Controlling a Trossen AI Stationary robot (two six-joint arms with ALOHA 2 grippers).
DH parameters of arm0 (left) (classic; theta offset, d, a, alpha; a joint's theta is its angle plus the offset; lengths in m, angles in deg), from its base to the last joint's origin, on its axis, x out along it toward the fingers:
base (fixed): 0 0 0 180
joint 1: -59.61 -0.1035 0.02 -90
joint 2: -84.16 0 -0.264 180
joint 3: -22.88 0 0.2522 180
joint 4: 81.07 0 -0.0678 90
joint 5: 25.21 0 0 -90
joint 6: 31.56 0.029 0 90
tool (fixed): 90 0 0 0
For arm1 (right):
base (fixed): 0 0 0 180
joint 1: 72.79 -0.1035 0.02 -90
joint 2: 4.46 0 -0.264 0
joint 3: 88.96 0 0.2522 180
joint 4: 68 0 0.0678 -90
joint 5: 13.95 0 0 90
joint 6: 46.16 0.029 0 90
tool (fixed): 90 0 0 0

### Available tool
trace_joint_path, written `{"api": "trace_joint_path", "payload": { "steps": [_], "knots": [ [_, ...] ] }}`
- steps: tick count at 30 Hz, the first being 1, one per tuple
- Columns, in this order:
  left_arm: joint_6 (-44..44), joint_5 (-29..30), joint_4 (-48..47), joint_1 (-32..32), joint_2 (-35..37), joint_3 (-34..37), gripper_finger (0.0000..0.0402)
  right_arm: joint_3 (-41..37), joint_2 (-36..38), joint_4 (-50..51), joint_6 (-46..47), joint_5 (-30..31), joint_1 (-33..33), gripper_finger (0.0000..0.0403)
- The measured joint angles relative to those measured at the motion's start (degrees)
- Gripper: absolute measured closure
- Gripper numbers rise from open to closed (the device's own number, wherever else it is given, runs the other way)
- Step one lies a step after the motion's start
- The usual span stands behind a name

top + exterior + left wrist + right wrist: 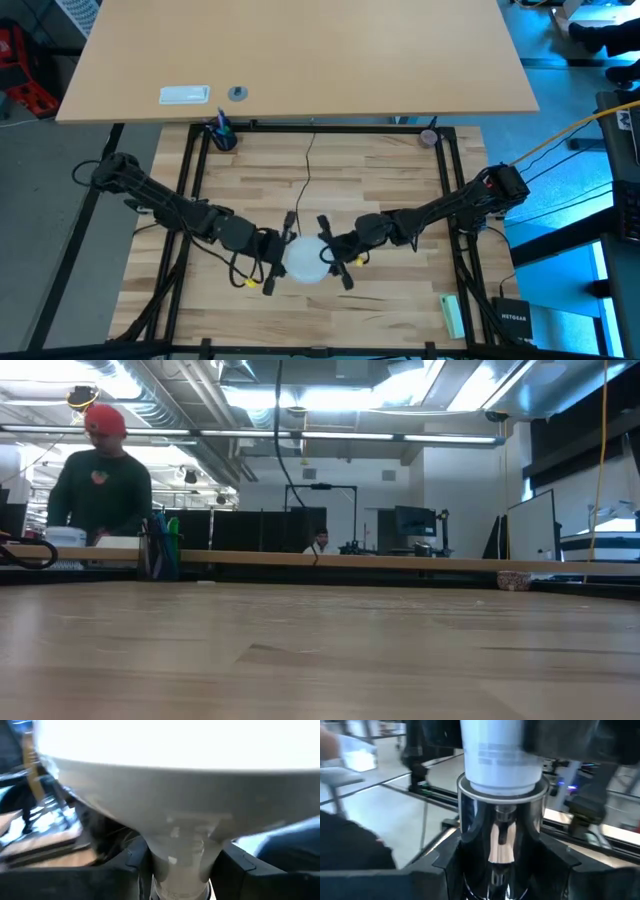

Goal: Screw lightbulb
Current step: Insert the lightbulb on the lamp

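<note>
Your two grippers meet near the middle of the desk, toward its front edge, with the lightbulb [305,257] between them. The left gripper [272,262] has closed its fingers [131,865] on the bulb's narrow neck, the globe swelling just beyond them. The right gripper [338,262] clamps the silver socket [501,835], jaws part-open around its barrel. In the right wrist view the bulb's base sits at the socket's mouth, both on one axis, so I judge turning comes next; how deep the threads sit is hidden.
</note>
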Motion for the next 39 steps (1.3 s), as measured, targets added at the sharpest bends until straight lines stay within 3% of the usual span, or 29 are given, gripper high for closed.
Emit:
{"api": "trace_joint_path", "payload": {
  "steps": [4, 9, 14, 18, 23, 28, 32, 39],
  "knots": [
    [2.7, -8.6, 0.2, -1.7, -0.1, 0.0, 0.0272, 0.0, 0.0, 0.1, 0.5, -3.1, 0.0, 0.0223],
    [2.5, -8.5, -1.0, -3.4, -0.1, 0.4, 0.0218, 0.1, 0.1, 1.6, 0.0, 0.1, -0.2, 0.0223],
    [1.6, -5.5, -4.8, -3.6, 2.4, 0.4, 0.0143, 0.2, 0.2, 2.8, 0.7, 9.7, -0.4, 0.0223],
    [-3.1, 0.6, -13.6, -2.1, 7.4, 0.4, 0.0111, 0.3, 0.3, 3.4, 2.1, 16.8, -0.3, 0.0223],
    [-15.2, 9.5, -25.5, 0.8, 13.5, 0.4, 0.0102, 0.3, 0.3, 4.1, 2.8, 26.8, -0.3, 0.0223],
    [-26.7, 10.7, -22.4, 1.3, 13.1, 0.3, 0.0101, 0.3, 0.3, 4.6, 3.8, 38.5, 0.3, 0.0223],
    [-25.6, 10.8, -19.1, -0.3, 10.9, 0.3, 0.0101, 0.3, 0.3, 5.1, 4.1, 47.3, 0.7, 0.0223],
    [-25.8, 31.2, -14.7, -0.1, 4.9, 0.3, 0.01, 0.3, 0.3, 5.7, 4.9, 49.6, 1.0, 0.0223]
  ]
}}
